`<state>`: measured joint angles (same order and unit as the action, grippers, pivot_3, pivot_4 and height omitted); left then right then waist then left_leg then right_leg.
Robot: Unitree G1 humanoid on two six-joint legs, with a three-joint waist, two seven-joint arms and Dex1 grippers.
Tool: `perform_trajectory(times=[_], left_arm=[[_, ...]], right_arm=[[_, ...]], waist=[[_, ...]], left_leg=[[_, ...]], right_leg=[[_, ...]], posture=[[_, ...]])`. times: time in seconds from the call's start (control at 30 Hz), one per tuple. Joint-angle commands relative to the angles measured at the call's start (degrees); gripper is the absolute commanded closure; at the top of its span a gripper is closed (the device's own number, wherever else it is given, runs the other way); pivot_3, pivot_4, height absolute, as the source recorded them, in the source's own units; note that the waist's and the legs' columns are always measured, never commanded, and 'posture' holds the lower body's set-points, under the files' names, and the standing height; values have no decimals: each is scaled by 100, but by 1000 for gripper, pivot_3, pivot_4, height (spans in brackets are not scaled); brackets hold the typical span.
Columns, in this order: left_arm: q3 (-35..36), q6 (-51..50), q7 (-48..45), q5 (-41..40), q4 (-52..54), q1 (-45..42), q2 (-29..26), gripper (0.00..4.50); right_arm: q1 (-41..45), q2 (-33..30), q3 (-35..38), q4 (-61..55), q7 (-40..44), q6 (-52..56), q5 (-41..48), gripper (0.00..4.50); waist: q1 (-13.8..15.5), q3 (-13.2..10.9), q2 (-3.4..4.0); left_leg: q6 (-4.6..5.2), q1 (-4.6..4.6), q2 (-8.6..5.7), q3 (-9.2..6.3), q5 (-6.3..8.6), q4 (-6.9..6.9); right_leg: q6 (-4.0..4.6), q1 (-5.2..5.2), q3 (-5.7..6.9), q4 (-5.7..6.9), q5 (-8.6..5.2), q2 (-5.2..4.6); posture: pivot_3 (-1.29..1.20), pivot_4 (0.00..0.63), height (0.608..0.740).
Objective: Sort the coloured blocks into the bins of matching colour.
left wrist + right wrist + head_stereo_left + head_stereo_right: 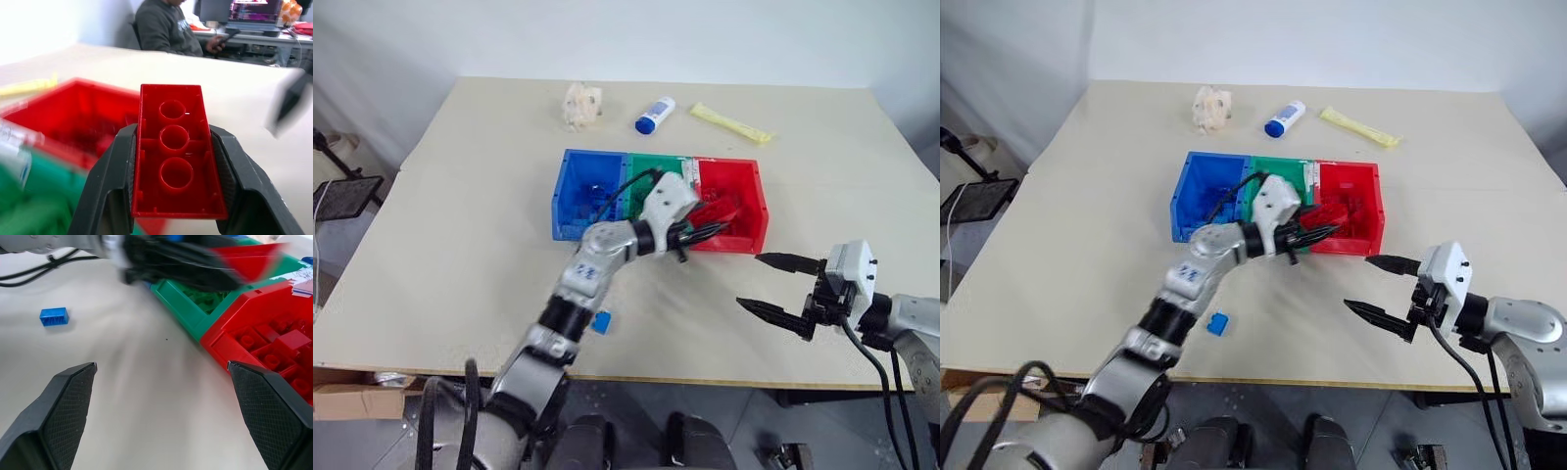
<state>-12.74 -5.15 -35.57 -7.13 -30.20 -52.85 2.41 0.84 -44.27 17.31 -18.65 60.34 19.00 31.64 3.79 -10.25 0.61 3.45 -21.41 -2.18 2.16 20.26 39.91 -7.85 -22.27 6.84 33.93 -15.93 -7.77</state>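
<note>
Taking the bins as my landmark: nearest to me, well short of the blue bin point(1206, 191), a single blue block point(1217, 323) lies on the bench point(460, 255) close to its near edge, untouched.

My right gripper point(773, 286) hangs over the bench short of the red bin point(744, 201) and off to its right side, its jaws spread wide with nothing between them.

My left gripper point(1317, 231) reaches in from the near side and sits over the near wall where the green bin point(1258, 191) meets the red bin. Its jaws are clamped on an oblong red block point(176, 152), gripped by its long sides, hollow underside facing my wrist camera.

The three bins stand joined in a row, blue on the left, green in the middle, red on the right. Red blocks point(276, 347) already lie in the red bin, green ones point(205, 297) in the green.

Beyond the bins, toward the far edge of the bench, lie a crumpled pale object point(580, 106), a white bottle with a blue cap point(655, 115) and a yellow packet point(732, 123).

Farther off, past the bench, a person point(168, 29) sits at a desk.
</note>
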Motion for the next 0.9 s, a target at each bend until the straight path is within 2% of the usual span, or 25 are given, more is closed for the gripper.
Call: perform_trajectory(times=[0.03,0.1,0.17,0.23,0.4,0.5,0.6,0.7,0.77,0.9], left_arm=[[161,711,178,140,-955,-597,254,2989],[436,1169,507,112,-1969,-1247,515,2989],[573,1401,831,201,-2719,-1710,633,2224],[654,1623,773,198,-2979,-1842,644,1683],[706,1857,485,253,-2801,-1686,378,82],[735,1779,282,209,-2397,-1499,233,37],[611,1241,-374,-11,-958,-772,-93,37],[404,293,-1058,-341,997,324,-716,37],[348,-170,-1199,-463,1774,764,-997,37],[671,-1073,-1501,-940,3456,2032,-2025,37]], right_arm=[[-125,21,218,-279,-160,-41,108,0],[-201,76,228,-379,-272,-49,122,0],[-248,113,205,-470,-362,-42,123,0],[-272,116,210,-515,-400,-33,132,0],[-261,52,241,-448,-403,-44,135,0],[-167,12,209,-368,-353,-36,147,0],[53,-64,102,-183,-202,-54,127,0],[364,-130,-91,98,6,-102,69,0],[500,-145,-173,225,94,-127,46,0],[893,-175,-420,573,348,-169,-22,0]], waist=[[6,-1,-2],[17,-3,-5],[24,-5,-9],[24,-5,-9],[14,-5,-9],[14,-5,-9],[-37,-5,-8],[-117,-4,-6],[-155,-4,-5],[-229,-3,-4]], left_leg=[[0,0,0,1,0,0],[1,-1,1,2,0,-2],[3,-8,1,4,-1,0],[4,-10,0,6,-2,-2],[4,-10,1,7,-2,-7],[4,-11,1,7,-2,-5],[4,-10,1,6,-2,-4],[3,-7,5,0,-1,-4],[1,-3,8,-4,-1,-5],[1,-1,9,-11,-1,-1]], right_leg=[[-1,-1,1,-1,0,1],[0,-4,1,1,0,1],[-1,-9,1,1,0,3],[-1,-13,0,0,0,1],[-1,-17,4,3,1,3],[-2,-17,3,4,1,2],[-2,-17,2,6,1,2],[-2,-18,0,17,1,3],[-1,-19,0,22,1,7],[-1,-14,-14,27,1,3]], posture=[[0,150,740],[0,150,740],[0,150,740],[0,150,740],[0,150,740],[0,150,740],[0,150,740],[0,150,740],[0,150,740],[0,150,740]])
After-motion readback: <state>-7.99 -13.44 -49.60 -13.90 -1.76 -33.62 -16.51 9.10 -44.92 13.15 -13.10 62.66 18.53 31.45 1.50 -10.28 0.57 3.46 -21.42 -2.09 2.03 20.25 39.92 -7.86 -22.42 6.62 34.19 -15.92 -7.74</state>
